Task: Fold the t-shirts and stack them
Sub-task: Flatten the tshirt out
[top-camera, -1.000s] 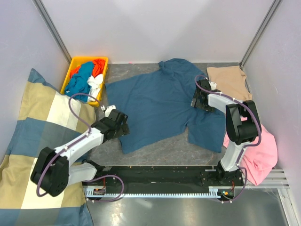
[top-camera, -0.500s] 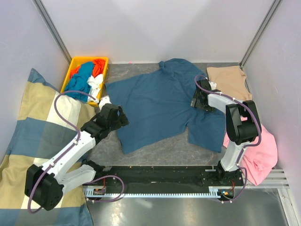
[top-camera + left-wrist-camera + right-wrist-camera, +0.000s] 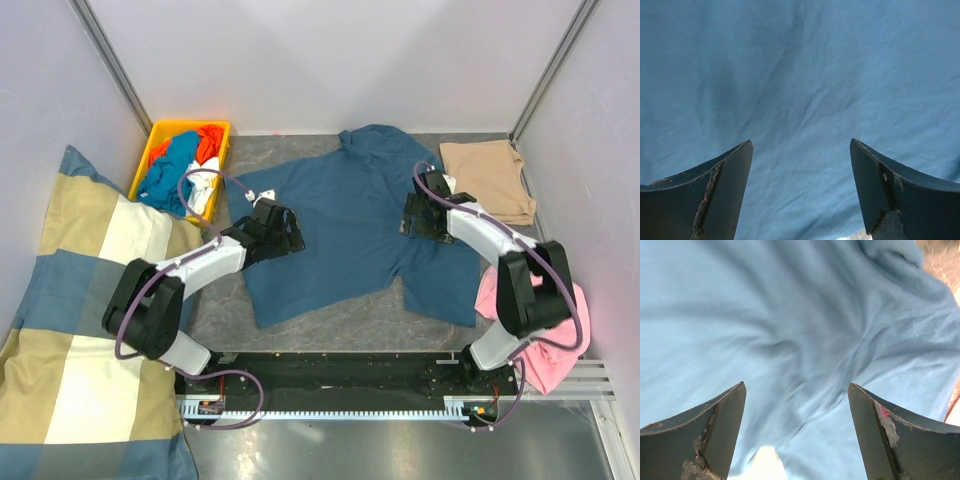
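Observation:
A large dark teal-blue t-shirt point(image 3: 345, 215) lies spread flat on the grey table, collar toward the right. A folded tan-beige t-shirt point(image 3: 487, 178) rests at the back right. My left gripper point(image 3: 292, 235) hovers over the blue shirt's left side, jaws open with only cloth point(image 3: 805, 100) showing between them. Over the shirt's right side, near the sleeve, my right gripper point(image 3: 408, 217) is open too, with wrinkled blue fabric point(image 3: 790, 340) under its fingers. Neither gripper holds anything.
A yellow bin point(image 3: 153, 160) of mixed coloured clothes stands at the back left. A big checked cushion point(image 3: 75, 300) fills the left side. A pink garment point(image 3: 545, 320) lies at the right front. Grey walls close in on three sides.
My left arm has swung from the shirt's lower left edge up and right, so its gripper is now over the shirt's left part. The right gripper has shifted slightly left.

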